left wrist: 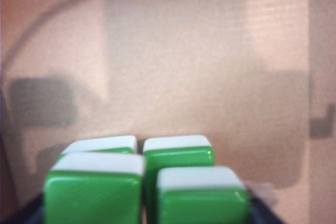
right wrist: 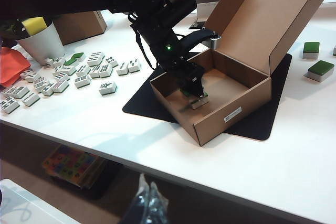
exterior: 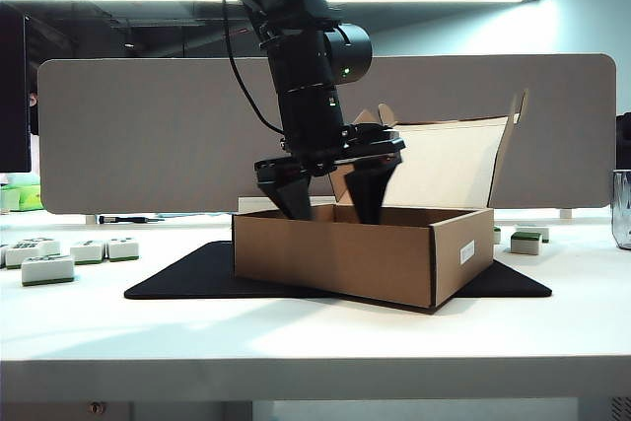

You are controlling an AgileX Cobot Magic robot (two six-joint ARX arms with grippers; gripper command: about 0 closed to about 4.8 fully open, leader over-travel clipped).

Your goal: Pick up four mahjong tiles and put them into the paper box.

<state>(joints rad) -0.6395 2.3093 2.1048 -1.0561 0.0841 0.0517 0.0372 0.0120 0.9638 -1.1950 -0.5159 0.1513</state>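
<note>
- Four mahjong tiles (left wrist: 144,179) sit in a tight two-by-two block, green up, between the left end effector (exterior: 330,206) fingers, down inside the paper box (exterior: 365,253) near its front wall.
- Left end effector jaws look spread wide in the exterior view; whether the pads touch the tiles I can't tell, so a grip isn't confirmed.
- Risk: if one pad drags on a tile during retreat, the block tips or a tile rides up and out over the wall.
- Risk: fingers sit close to the front wall, so a slanted lift could snag the cardboard and shove the box off the black mat (exterior: 177,278).
- Risk: raised lid (right wrist: 278,19) sits right behind the arm; a backward swing could push it further open.
- Right end effector (right wrist: 148,203) hangs off the counter (exterior: 315,342) edge, well away from the box; fingertips look together, nothing held.
- Spare tiles (right wrist: 79,74) stay out on the counter, no concern.
</note>
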